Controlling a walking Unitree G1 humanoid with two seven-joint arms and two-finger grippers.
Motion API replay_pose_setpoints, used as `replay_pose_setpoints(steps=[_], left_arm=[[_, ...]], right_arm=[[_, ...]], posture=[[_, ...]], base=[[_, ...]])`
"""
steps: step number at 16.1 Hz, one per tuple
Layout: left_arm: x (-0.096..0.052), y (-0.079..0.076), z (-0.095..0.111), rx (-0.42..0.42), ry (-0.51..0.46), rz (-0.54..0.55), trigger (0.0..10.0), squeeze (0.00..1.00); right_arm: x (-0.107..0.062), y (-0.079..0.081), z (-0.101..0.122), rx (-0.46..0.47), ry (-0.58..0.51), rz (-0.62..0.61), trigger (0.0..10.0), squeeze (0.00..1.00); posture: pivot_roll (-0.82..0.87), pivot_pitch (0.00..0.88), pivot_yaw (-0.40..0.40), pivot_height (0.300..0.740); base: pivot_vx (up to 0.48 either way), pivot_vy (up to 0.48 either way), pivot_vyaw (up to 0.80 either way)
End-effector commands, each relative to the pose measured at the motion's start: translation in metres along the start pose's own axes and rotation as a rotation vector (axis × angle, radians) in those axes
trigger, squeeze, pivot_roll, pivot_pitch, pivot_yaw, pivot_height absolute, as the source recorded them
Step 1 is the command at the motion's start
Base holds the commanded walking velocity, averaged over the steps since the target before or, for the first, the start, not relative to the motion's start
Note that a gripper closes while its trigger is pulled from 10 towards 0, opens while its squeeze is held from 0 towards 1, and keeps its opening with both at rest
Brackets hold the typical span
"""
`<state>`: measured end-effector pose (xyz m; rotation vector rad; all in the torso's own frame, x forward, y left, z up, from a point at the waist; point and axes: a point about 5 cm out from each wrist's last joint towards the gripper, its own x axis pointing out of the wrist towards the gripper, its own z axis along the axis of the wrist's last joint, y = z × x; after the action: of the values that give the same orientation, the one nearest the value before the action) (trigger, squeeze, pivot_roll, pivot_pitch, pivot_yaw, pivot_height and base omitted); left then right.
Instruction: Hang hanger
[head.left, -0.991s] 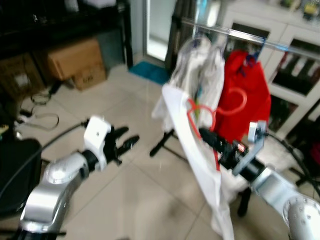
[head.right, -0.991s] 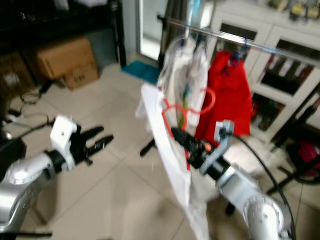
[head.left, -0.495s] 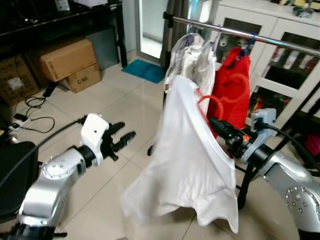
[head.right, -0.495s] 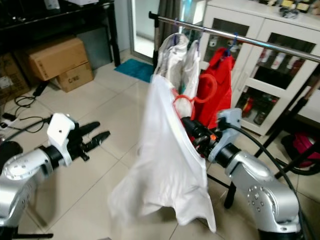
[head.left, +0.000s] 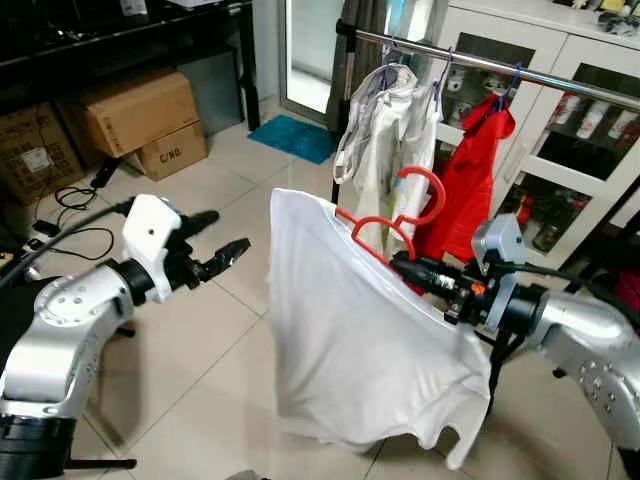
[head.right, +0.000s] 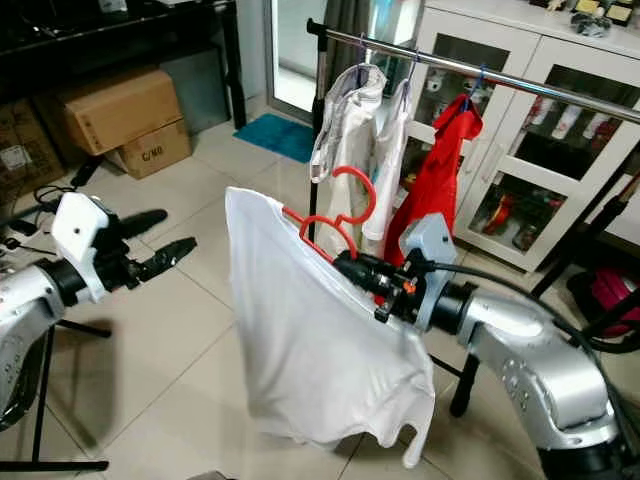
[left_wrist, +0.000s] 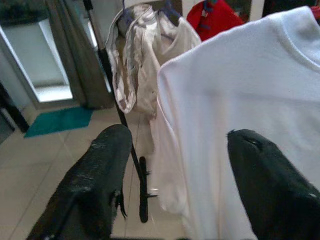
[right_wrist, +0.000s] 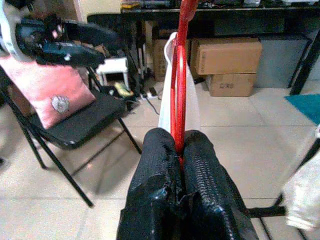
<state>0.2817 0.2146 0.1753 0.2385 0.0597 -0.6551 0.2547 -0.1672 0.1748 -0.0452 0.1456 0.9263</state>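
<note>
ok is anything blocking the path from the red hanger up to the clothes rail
Nothing solid does. The right gripper holds the red plastic hanger, carrying the white T-shirt, below the silver metal rail. The pale garments and red garment already hang there, crowding that stretch.

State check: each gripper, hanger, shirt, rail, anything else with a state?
Right gripper: shut on the red hanger, held below the rail.
Red hanger: not yet on the rail, hook up.
White shirt: draped on the red hanger.
Left gripper: open, holding nothing.
Rail: holds pale garments and a red garment.
</note>
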Motion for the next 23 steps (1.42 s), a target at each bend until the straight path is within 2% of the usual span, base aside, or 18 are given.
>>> replay_pose_setpoints(steps=[1,2,3,4,5,7,8,11,14,16,17,18,19,20,23], left_arm=[[0.000,0.004,0.006,0.032,-0.016,0.007,10.0,1.00],[0.000,0.009,0.013,0.042,-0.062,0.031,10.0,1.00],[-0.004,0.016,0.020,0.060,-0.102,0.049,10.0,0.72],[-0.010,0.024,0.026,0.068,-0.134,0.052,10.0,0.13],[-0.015,0.029,0.028,0.073,-0.127,0.033,10.0,0.00],[-0.023,0.038,0.017,0.129,-0.007,-0.036,10.0,0.00],[-0.024,0.040,0.014,0.140,0.021,-0.050,10.0,0.00],[-0.026,0.053,0.001,0.165,0.109,-0.038,10.0,0.00],[-0.023,0.058,-0.004,0.141,0.097,-0.037,10.0,0.00],[-0.009,0.050,-0.004,0.080,0.038,-0.139,10.0,0.00],[-0.006,0.048,-0.004,0.067,0.029,-0.155,10.0,0.00],[-0.003,0.046,-0.004,0.057,0.021,-0.177,6.8,0.00],[0.002,0.043,-0.005,0.047,0.019,-0.204,2.6,0.00],[0.007,0.040,-0.007,0.036,0.024,-0.233,0.0,0.00],[0.013,0.038,-0.014,0.015,0.042,-0.275,0.0,0.00]], right_arm=[[-0.002,-0.002,0.011,-0.053,-0.029,-0.001,10.0,0.00],[-0.003,-0.007,0.010,-0.052,-0.025,-0.020,10.0,0.00],[-0.005,-0.007,0.010,-0.051,-0.026,-0.011,10.0,0.00],[-0.008,-0.007,0.011,-0.046,-0.033,0.010,10.0,0.00],[-0.010,-0.007,0.013,-0.037,-0.044,0.029,10.0,0.00],[-0.012,-0.006,0.019,-0.033,-0.062,0.086,10.0,0.00],[-0.012,-0.005,0.021,-0.035,-0.063,0.105,10.0,0.00],[-0.015,0.001,0.024,-0.034,-0.056,0.206,10.0,0.00],[-0.017,0.004,0.028,-0.027,-0.070,0.252,10.0,0.00],[-0.017,0.006,0.031,-0.023,-0.078,0.286,10.0,0.00],[-0.017,0.006,0.031,-0.023,-0.079,0.289,10.0,0.00],[-0.017,0.007,0.031,-0.023,-0.079,0.291,10.0,0.00],[-0.017,0.007,0.031,-0.024,-0.079,0.295,10.0,0.00],[-0.016,0.009,0.031,-0.025,-0.080,0.299,10.0,0.00],[-0.016,0.010,0.031,-0.024,-0.082,0.311,10.0,0.00]], posture=[[-0.14,0.000,-0.028,0.740],[-0.15,0.000,-0.019,0.740],[-0.15,0.000,-0.019,0.740],[-0.15,0.000,-0.022,0.740],[-0.14,0.000,-0.028,0.740],[-0.14,0.000,-0.034,0.740],[-0.14,0.000,-0.034,0.740],[-0.14,0.000,-0.034,0.740],[-0.14,0.000,-0.034,0.740],[-0.14,0.000,-0.037,0.740],[-0.14,0.000,-0.037,0.740],[-0.14,0.000,-0.035,0.740],[-0.14,0.000,-0.034,0.740],[-0.15,0.000,-0.033,0.740],[-0.15,0.000,-0.033,0.740]], base=[[0.000,0.000,0.00],[0.000,0.000,0.00],[0.000,0.000,0.00],[0.000,0.000,0.00],[0.000,0.000,0.00],[0.000,0.000,0.00],[0.000,0.000,0.00],[0.000,0.000,0.00],[0.000,0.000,0.00],[0.000,0.000,0.00],[0.000,0.000,0.00],[0.000,0.000,0.00],[0.000,0.000,0.00],[0.000,0.000,0.00],[0.000,0.000,0.00]])
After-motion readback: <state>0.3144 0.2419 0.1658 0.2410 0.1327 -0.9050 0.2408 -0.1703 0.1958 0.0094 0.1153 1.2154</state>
